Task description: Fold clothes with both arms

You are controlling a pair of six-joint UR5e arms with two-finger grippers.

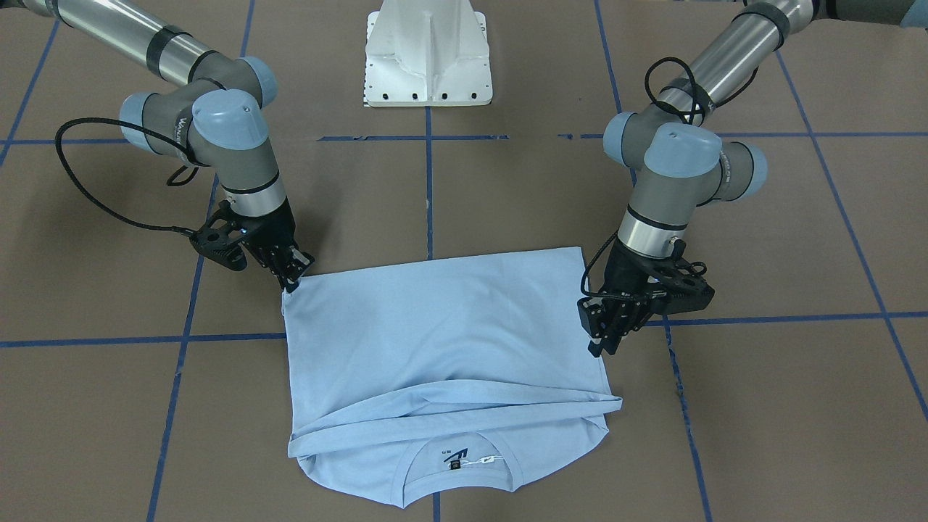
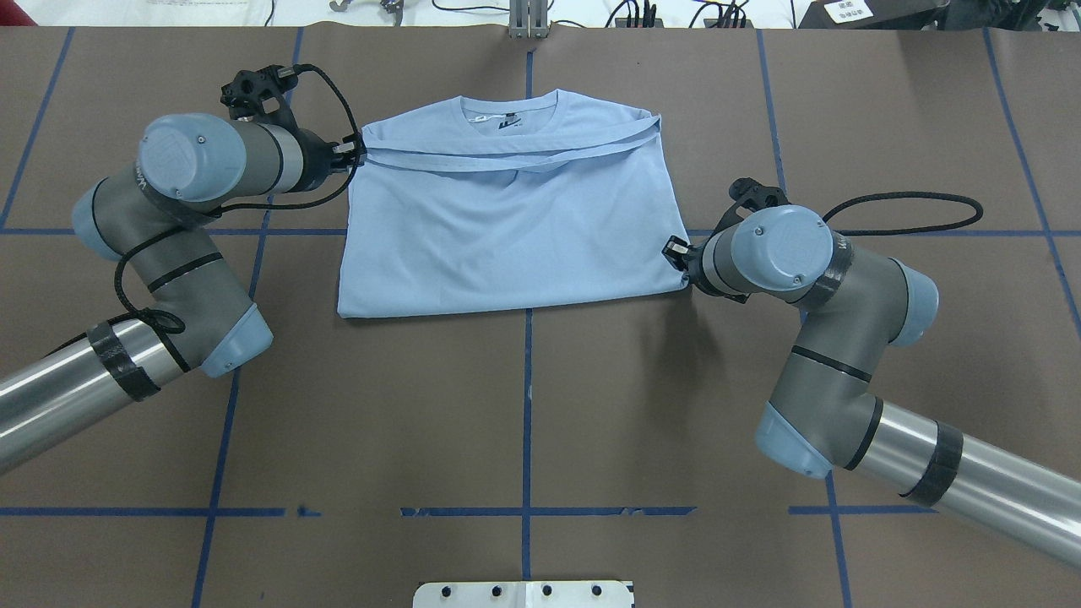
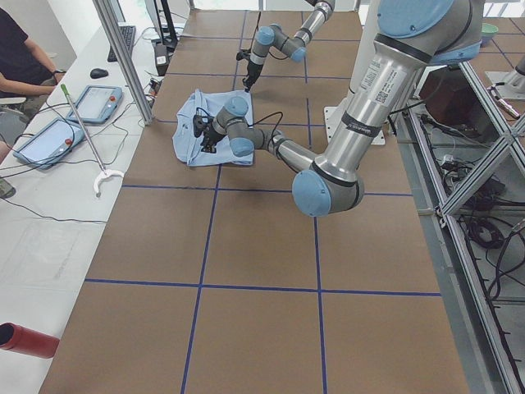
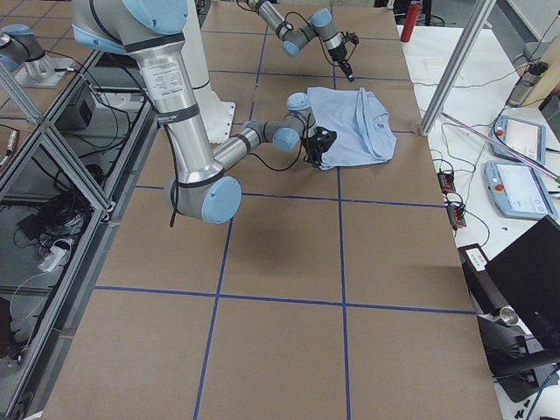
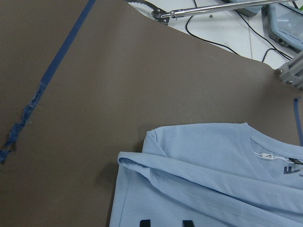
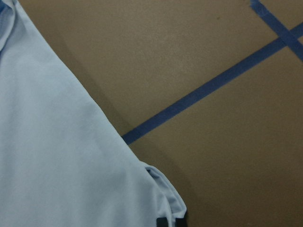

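I'm working over a brown table [image 1: 761, 239] gridded with blue tape [image 1: 429, 188], the white pedestal [image 1: 428, 58] at 12 o'clock in the front view. There the shirt [image 1: 442, 333] lies flat at 6 o'clock, collar [image 1: 457, 464] nearest the camera, with folded bands of cloth crossing just above it. The right gripper [image 1: 293, 275] sits at the shirt's 10 o'clock corner, and that corner is drawn up to its tips. The left gripper [image 1: 605, 341] is at the shirt's 3 o'clock edge. From overhead, the shirt [image 2: 507, 236] is at 12 o'clock on the table, with the left gripper [image 2: 353, 154] at its 10 o'clock corner beside the bands and the right gripper [image 2: 676, 253] at its 4 o'clock edge. From the left end, the shirt [image 3: 197, 131] lies at 11 o'clock, and a person [image 3: 20, 57] sits at 10 o'clock. From the right end, the shirt [image 4: 354, 122] is at 1 o'clock. In the left wrist view, two black fingertips [image 5: 144, 222] stand apart at 6 o'clock with flat cloth showing between them, so I read those jaws as released. In the right wrist view, the fingertips [image 6: 162, 221] sit close together at 6 o'clock with the shirt's bunched corner running into them, still closing on the cloth.
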